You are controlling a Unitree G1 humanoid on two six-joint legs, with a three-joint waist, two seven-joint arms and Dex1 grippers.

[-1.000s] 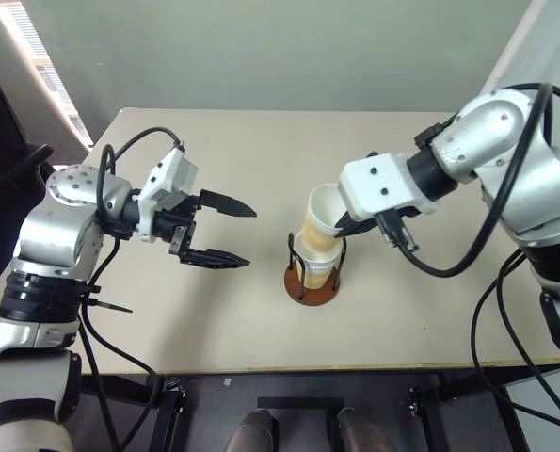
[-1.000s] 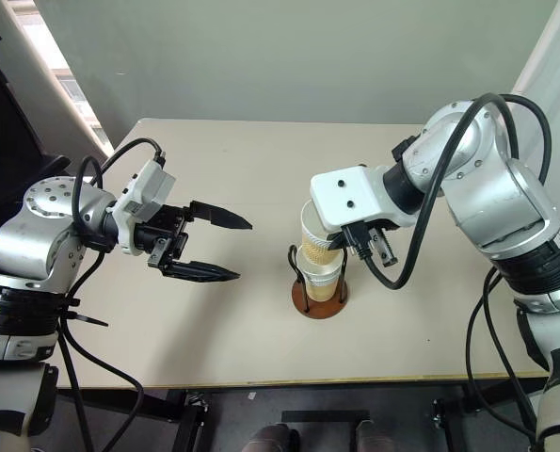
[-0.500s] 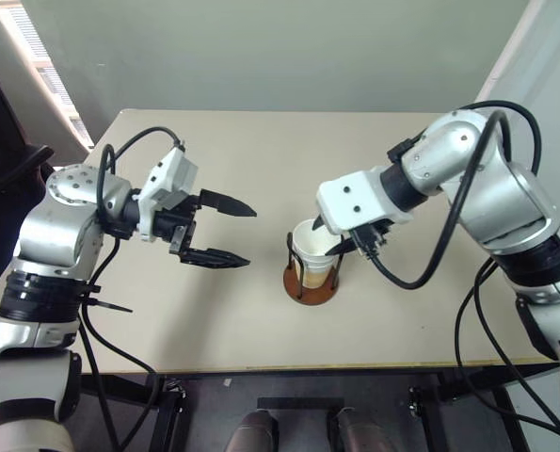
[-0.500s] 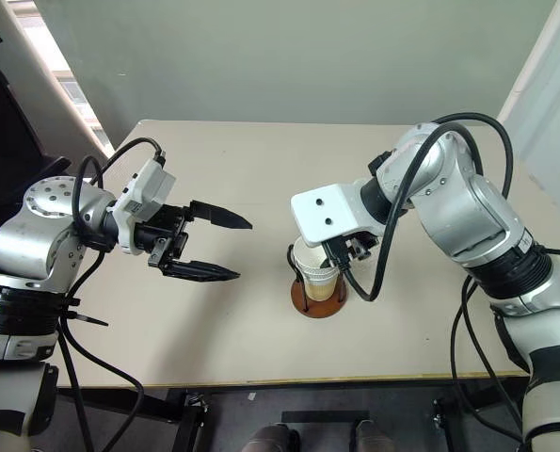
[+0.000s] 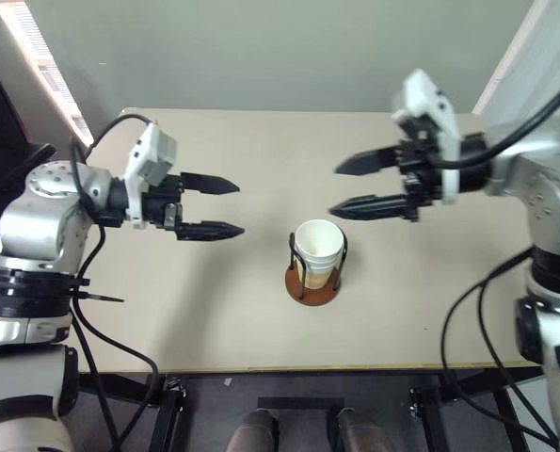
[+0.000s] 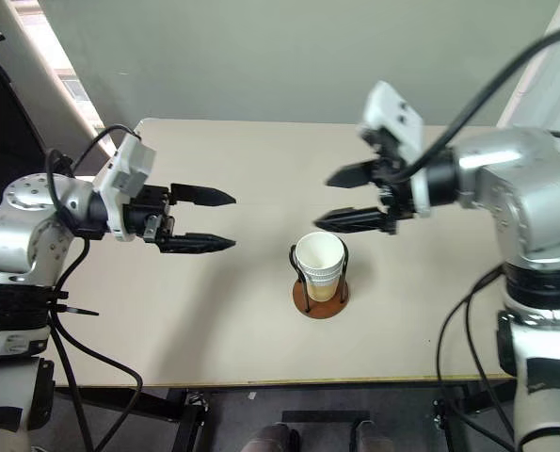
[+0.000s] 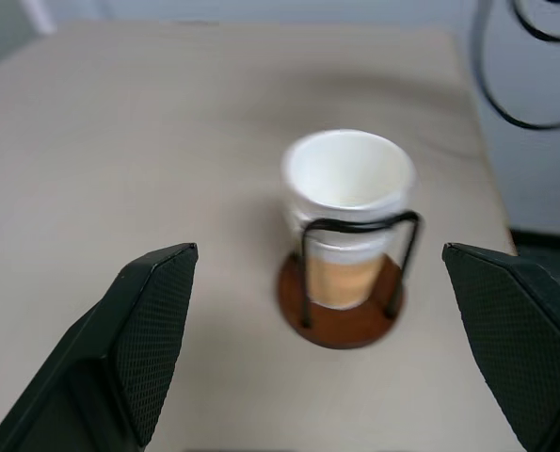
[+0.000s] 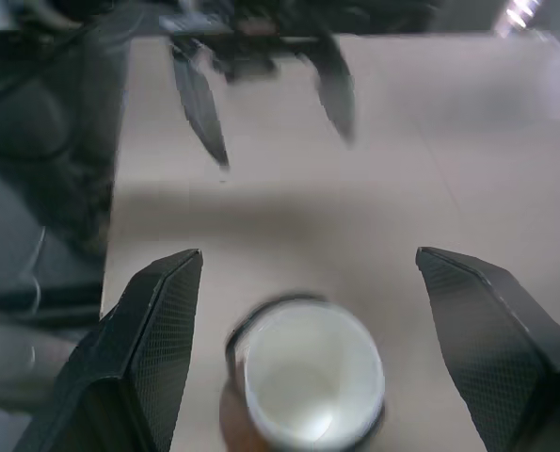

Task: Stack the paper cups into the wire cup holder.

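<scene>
Clearly light and thin-walled, the paper cups (image 5: 318, 249) would crush under a hard pinch, so the rolled rim is the likeliest hold; they sit nested in the wire cup holder (image 5: 312, 275) mid-table (image 5: 261, 151), toward its near edge. Both the left gripper (image 5: 216, 206) and the right gripper (image 5: 357, 185) hang empty with fingers spread, apart from the stack on either side and farther from that edge.

Tan-yellow paper cups (image 5: 318, 250) nested upright, white rims up, inside wire cup holder (image 5: 312, 282) on table
</scene>
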